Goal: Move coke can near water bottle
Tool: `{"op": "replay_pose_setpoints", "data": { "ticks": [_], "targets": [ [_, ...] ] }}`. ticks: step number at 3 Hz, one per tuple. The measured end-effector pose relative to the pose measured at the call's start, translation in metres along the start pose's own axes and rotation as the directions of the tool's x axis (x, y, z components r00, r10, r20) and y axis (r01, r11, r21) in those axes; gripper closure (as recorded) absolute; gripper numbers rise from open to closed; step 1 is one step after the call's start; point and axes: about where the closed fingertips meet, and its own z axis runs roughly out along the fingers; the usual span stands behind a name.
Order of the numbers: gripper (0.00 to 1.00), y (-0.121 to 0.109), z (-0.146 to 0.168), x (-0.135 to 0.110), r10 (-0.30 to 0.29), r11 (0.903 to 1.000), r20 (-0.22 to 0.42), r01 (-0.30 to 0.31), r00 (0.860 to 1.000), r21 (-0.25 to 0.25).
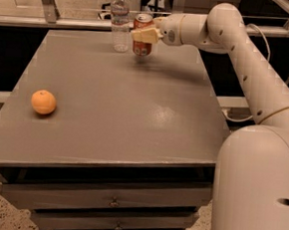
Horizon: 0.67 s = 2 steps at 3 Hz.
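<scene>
The red coke can [142, 46] with a silver top is held upright in my gripper [146, 34], just above the far part of the grey table [120, 110]. The gripper is shut on the can, with its cream fingers [147, 35] across the can's upper half. The arm reaches in from the right. The clear water bottle [120, 22] with a white cap stands upright at the table's far edge, just left of the can with a small gap between them.
A round orange fruit [43, 102] lies near the table's left edge. Drawers [112, 202] run along the table's front. A metal rail and frame stand behind the table's far edge. My white upper arm fills the lower right.
</scene>
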Motion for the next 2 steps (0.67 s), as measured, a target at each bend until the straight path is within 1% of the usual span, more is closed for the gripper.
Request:
{"op": "replay_pose_setpoints", "data": {
  "ticks": [1, 2],
  "targets": [
    [0.78, -0.0002, 0.0201, 0.0022, 0.003, 0.9999, -0.006, -0.003, 1.0, -0.015],
    [0.54, -0.0021, 0.0296, 0.0035, 0.004, 0.9998, -0.006, -0.004, 1.0, -0.017]
  ]
}}
